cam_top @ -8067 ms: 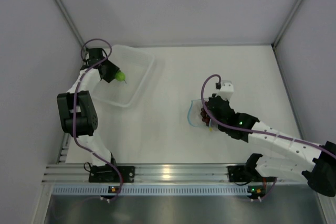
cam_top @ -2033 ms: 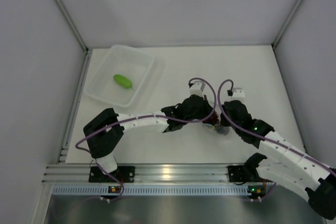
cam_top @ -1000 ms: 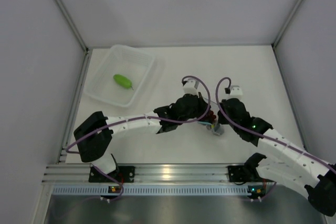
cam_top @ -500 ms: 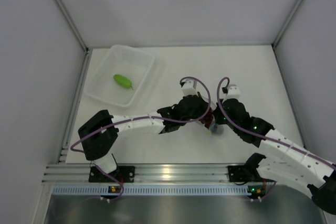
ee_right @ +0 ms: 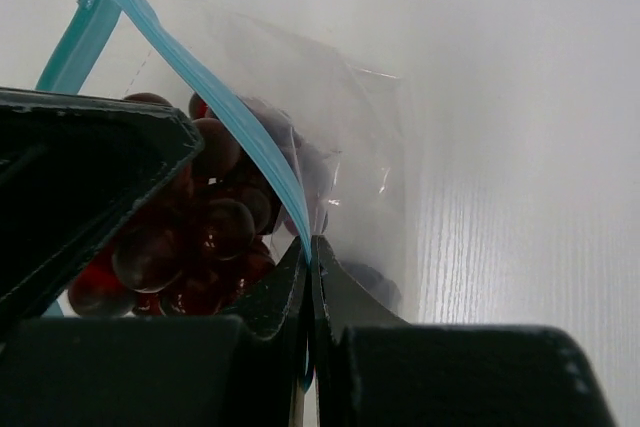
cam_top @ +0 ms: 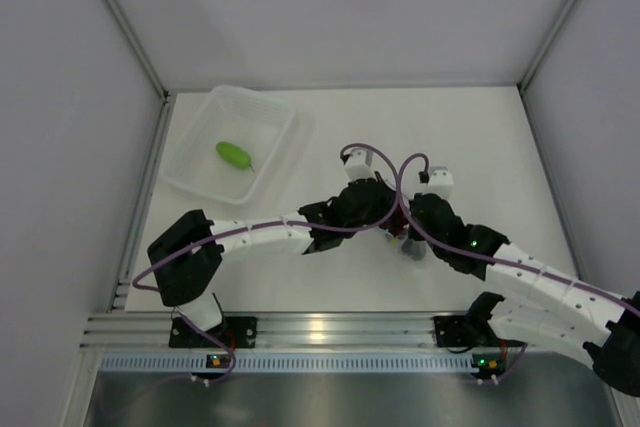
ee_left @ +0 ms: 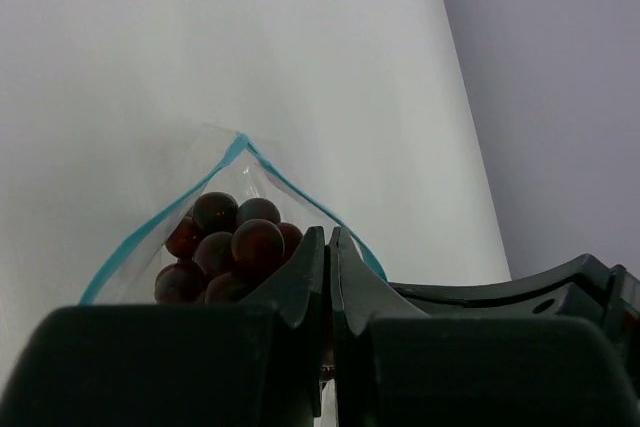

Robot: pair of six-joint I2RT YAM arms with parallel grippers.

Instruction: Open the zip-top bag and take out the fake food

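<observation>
Anchoring matters: right pincer point(ee_right: 308, 247), clamped on the zip-top bag point(ee_right: 350, 127) rim, should hold firm while left pincer point(ee_left: 328, 237), closed on the opposite lip, draws straight out.

Top camera looks down over table point(cam_top: 480, 137); wrist cameras close, low, sharing zip-top bag point(ee_left: 235, 172) (opposite sides).

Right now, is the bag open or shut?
Open. In the left wrist view the bag's blue zip strip spreads into a wide mouth, with grapes visible inside; the right gripper pinches one lip.
</observation>
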